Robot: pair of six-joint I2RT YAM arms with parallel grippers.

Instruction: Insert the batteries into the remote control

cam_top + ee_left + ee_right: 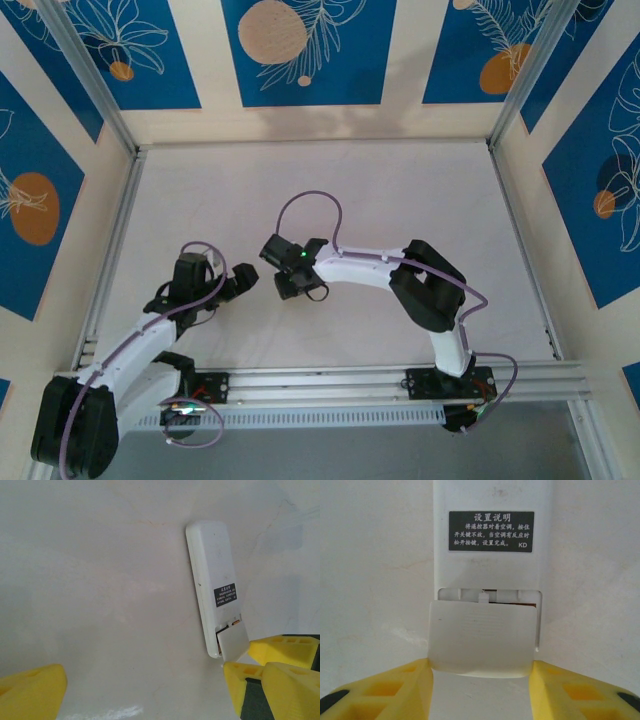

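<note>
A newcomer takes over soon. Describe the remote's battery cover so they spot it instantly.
On the white table lies the white remote control, its black label facing up. At its end, between the yellow fingers of the right gripper, sits the battery cover, a plain squarish white plate. Unlike the remote, it bears no label and leaves the battery bay partly open.

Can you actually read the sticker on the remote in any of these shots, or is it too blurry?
Right wrist: the label on the remote control is sharp, print legible. Left wrist: label small and soft, unreadable. Top external: even light, soft shadows on the table.
</note>
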